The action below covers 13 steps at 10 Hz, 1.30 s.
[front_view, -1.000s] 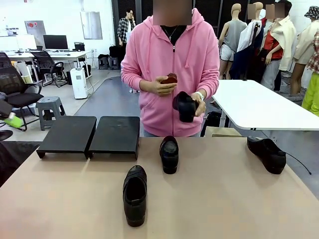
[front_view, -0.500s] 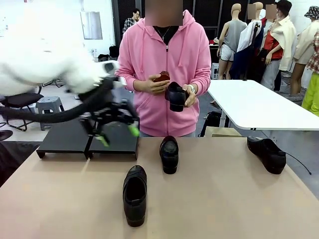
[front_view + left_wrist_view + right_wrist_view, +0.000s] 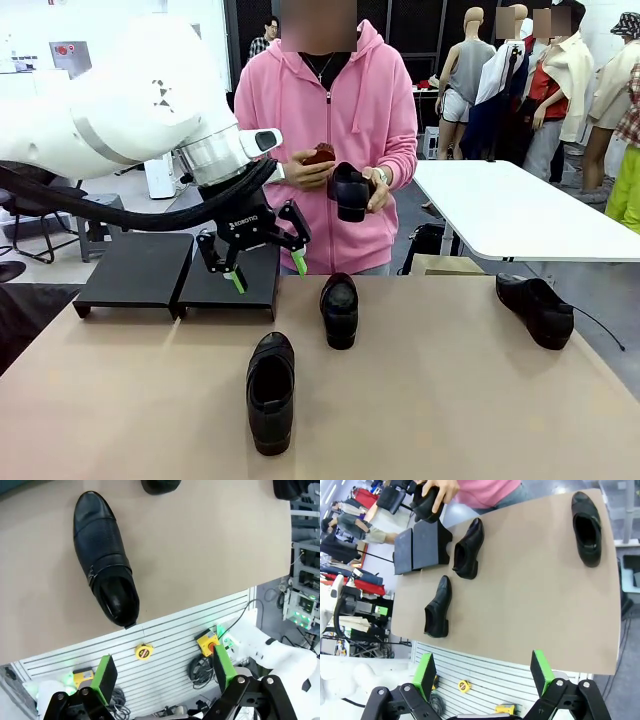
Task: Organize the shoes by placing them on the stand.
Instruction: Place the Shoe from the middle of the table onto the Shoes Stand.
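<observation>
Three black glossy shoes lie on the tan table: one near the front (image 3: 271,392), one in the middle (image 3: 339,310), one at the far right (image 3: 536,308). A person in a pink hoodie holds another shoe (image 3: 349,192) at chest height. The stand (image 3: 135,268), two low black platforms, sits at the far left edge. My left gripper (image 3: 269,272) hangs open over the right platform's near corner, holding nothing. In the left wrist view the front shoe (image 3: 105,565) lies beyond the open left gripper (image 3: 165,672). My right gripper (image 3: 483,672) is open, high above the table, and sees the stand (image 3: 422,547) and the right shoe (image 3: 587,527).
The person's other hand holds a small brown object (image 3: 320,155). A white table (image 3: 520,215) stands behind at the right. A thin black cable (image 3: 600,328) trails from the right shoe toward the table's right edge.
My left arm has swung in from the left, and its gripper has moved right over the stand's right platform. The person has lifted the held shoe slightly. The shoes on the table have not moved.
</observation>
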### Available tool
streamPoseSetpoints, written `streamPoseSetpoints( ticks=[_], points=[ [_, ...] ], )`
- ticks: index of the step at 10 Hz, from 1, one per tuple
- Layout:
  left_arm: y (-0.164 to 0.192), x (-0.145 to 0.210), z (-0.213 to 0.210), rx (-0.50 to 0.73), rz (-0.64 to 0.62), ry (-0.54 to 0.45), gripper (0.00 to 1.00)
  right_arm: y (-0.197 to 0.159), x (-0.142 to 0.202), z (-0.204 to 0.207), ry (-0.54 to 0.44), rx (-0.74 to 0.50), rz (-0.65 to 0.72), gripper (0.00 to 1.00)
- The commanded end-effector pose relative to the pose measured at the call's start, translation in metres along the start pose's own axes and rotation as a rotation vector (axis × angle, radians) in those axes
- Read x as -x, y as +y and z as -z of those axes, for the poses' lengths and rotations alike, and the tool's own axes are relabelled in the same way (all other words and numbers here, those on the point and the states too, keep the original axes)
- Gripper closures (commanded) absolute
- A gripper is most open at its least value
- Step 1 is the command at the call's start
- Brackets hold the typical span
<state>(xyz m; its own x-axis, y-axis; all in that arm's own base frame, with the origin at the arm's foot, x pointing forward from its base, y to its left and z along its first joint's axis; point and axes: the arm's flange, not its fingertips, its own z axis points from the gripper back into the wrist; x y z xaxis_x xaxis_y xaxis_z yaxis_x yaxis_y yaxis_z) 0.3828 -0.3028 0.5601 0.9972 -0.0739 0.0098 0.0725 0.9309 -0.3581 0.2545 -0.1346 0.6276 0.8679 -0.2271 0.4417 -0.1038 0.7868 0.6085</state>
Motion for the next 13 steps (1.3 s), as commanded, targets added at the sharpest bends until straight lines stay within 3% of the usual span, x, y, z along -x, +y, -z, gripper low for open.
streamPoseSetpoints(
  ticks=[1,3,8,11,13],
  points=[
    [0.001,-0.013,0.04,0.002,0.01,0.037,0.0,0.001,0.0,-0.001,-0.004,-0.014,-0.013,0.0],
    [0.013,-0.02,0.078,-0.014,-0.048,-0.02,0.0,0.001,0.0,-0.001,-0.004,-0.014,-0.013,0.0],
    [0.014,-0.035,0.18,-0.086,-0.074,0.063,0.0,0.001,0.0,-0.001,-0.004,-0.014,-0.013,0.0],
    [0.019,-0.018,0.206,-0.162,-0.11,0.131,0.0,0.001,0.0,-0.001,-0.004,-0.014,-0.013,0.0],
    [0.028,-0.02,0.226,-0.174,-0.128,0.079,0.0,0.001,0.0,-0.001,-0.004,-0.014,-0.013,0.0]
  ],
)
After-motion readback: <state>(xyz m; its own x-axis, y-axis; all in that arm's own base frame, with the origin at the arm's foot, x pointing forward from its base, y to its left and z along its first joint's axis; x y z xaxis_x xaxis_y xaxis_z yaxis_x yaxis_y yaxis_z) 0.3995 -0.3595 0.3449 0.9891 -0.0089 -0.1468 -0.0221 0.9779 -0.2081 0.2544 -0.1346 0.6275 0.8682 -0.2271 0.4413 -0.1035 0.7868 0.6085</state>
